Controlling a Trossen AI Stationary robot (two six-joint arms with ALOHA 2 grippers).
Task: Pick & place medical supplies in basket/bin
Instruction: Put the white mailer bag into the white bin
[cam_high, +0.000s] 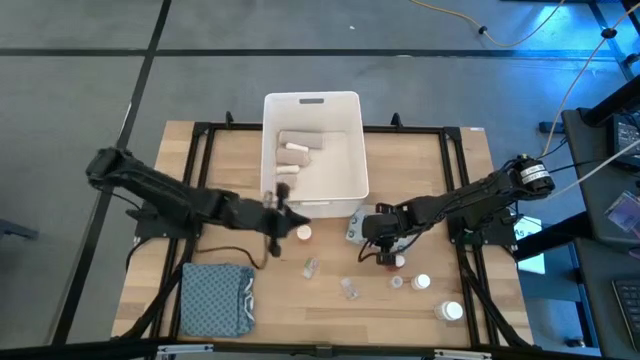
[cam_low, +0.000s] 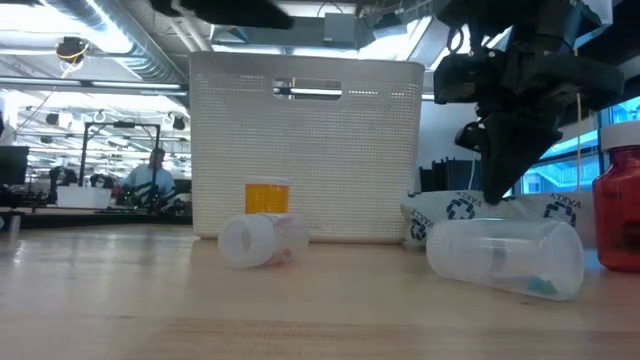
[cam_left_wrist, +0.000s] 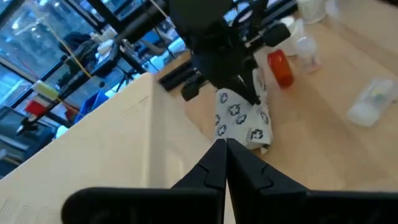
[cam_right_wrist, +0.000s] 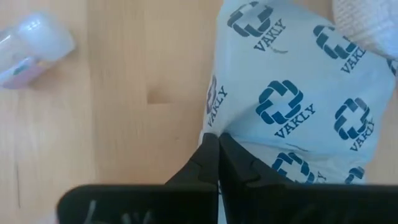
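Seemingly the flat packet (cam_high: 356, 228) is the next supply, and I judge it light, thin and floppy, a little slippery, so it is best pinched at one free edge. From the high view it lies on the wooden surface (cam_high: 470, 180) just beside the near right corner of the white bin (cam_high: 352, 110), and the right claw (cam_high: 385, 255) pinches the packet's edge with fingers pressed together. The left claw (cam_high: 278, 205) is closed on nothing, at the near edge of the bin.

At the low view, clear vials (cam_low: 262, 240) lie in front of the bin.

By the right wrist view, the packet is pale grey with blue printed emblems, slightly wrinkled.
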